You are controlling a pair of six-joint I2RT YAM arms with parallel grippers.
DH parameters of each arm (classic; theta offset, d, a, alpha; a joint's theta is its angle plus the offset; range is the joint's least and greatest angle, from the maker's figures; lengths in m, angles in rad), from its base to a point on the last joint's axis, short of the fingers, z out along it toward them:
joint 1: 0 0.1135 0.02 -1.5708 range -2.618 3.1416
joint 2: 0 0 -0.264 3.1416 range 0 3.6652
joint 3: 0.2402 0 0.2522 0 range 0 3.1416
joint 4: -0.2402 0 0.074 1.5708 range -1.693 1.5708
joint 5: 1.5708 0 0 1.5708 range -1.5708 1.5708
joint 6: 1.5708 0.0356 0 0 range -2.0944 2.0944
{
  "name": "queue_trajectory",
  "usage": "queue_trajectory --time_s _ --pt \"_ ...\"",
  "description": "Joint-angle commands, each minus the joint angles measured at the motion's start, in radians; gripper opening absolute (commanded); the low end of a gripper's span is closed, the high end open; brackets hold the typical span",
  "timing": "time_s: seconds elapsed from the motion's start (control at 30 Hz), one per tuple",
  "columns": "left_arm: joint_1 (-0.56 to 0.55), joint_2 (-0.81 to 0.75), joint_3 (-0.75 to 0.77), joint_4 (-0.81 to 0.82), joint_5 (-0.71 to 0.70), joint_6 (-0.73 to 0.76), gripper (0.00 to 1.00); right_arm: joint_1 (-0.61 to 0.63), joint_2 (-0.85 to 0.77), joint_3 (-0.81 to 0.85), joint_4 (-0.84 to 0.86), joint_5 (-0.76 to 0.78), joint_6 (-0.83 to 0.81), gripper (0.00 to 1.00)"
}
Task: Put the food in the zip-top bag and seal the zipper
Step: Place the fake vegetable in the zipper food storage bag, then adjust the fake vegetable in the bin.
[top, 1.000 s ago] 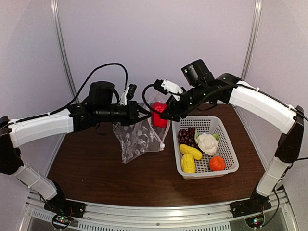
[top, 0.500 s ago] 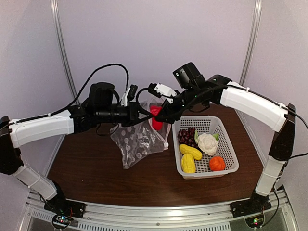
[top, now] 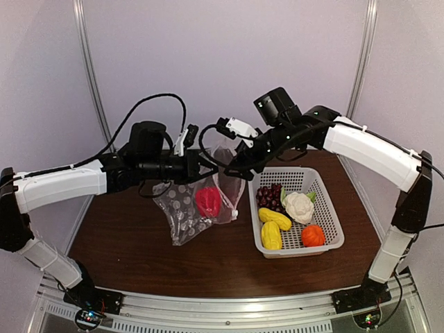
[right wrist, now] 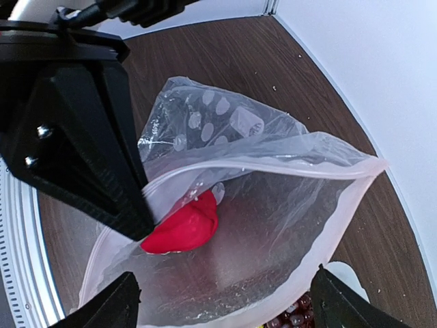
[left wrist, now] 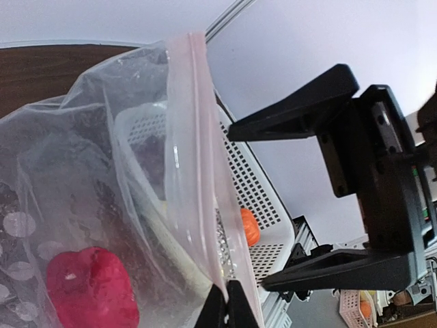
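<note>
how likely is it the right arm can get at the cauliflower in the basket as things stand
Probably yes: the right tool is open and empty over the bag, and the cauliflower lies uncovered in the open-topped basket beside it. Nothing stands between them.

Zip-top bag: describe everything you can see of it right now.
The zip-top bag is clear, crinkly plastic with pale dots and a pinkish-white zipper strip along its mouth. It hangs from the shut left gripper, which pinches the rim, and its mouth is open. A red pepper lies inside near the bottom; no other food shows in it.
</note>
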Motion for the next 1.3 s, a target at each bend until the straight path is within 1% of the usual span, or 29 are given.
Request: queue_trajectory --time_s 0.0,0.17,0.33,0.47,0.5,0.57,0.6,0.67,0.77,0.8,0.9,0.97,1.1,1.17,1.2,1.27 --pt "-0.006 -0.021 -0.004 -0.035 -0.029 0.049 0.0 -0.007 -0.125 -0.04 -0.036 -0.019 -0.041 0.87" --pt "-0.007 -0.074 0.055 -0.163 -0.07 0.143 0.0 -0.072 -0.283 -0.151 -0.025 -0.021 -0.077 0.87" --pt "-0.004 -0.143 0.083 -0.253 -0.211 0.268 0.0 -0.175 -0.413 -0.29 0.015 -0.034 -0.077 0.89" --pt "-0.004 -0.145 0.225 -0.451 -0.297 0.375 0.0 -0.235 -0.46 -0.36 0.026 -0.045 -0.066 0.89" --pt "-0.003 -0.137 0.263 -0.499 -0.334 0.396 0.0 -0.246 -0.467 -0.372 0.03 -0.048 -0.065 0.89" --pt "0.0 -0.11 0.327 -0.587 -0.454 0.433 0.0 -0.265 -0.477 -0.386 0.032 -0.05 -0.065 0.9" --pt "0.005 -0.094 0.359 -0.62 -0.472 0.447 0.0 -0.273 -0.477 -0.387 0.028 -0.047 -0.068 0.9" --pt "0.022 -0.064 0.391 -0.672 -0.455 0.447 0.0 -0.287 -0.474 -0.393 0.017 -0.029 -0.081 0.9" --pt "0.042 -0.036 0.406 -0.701 -0.391 0.459 0.0 -0.309 -0.47 -0.42 0.0 -0.01 -0.096 0.89" --pt "0.044 -0.028 0.431 -0.74 -0.418 0.481 0.0 -0.315 -0.472 -0.433 -0.005 -0.006 -0.098 0.89" --pt "0.049 -0.006 0.554 -0.902 -0.626 0.538 0.0 -0.329 -0.49 -0.475 -0.012 0.019 -0.097 0.89" --pt "0.051 -0.004 0.626 -0.985 -0.703 0.559 0.0 -0.336 -0.509 -0.509 -0.012 0.04 -0.098 0.89" --pt "0.052 0.009 0.681 -1.073 -0.629 0.627 0.0 -0.338 -0.541 -0.582 -0.04 0.096 -0.118 0.88" --pt "0.052 0.032 0.645 -1.07 -0.585 0.641 0.0 -0.338 -0.561 -0.639 -0.038 0.133 -0.129 0.87" --pt "0.052 0.043 0.611 -1.051 -0.527 0.65 0.0 -0.338 -0.569 -0.668 -0.037 0.148 -0.134 0.87" --pt "0.052 0.071 0.527 -0.979 -0.326 0.667 0.0 -0.338 -0.582 -0.716 -0.044 0.163 -0.14 0.87"
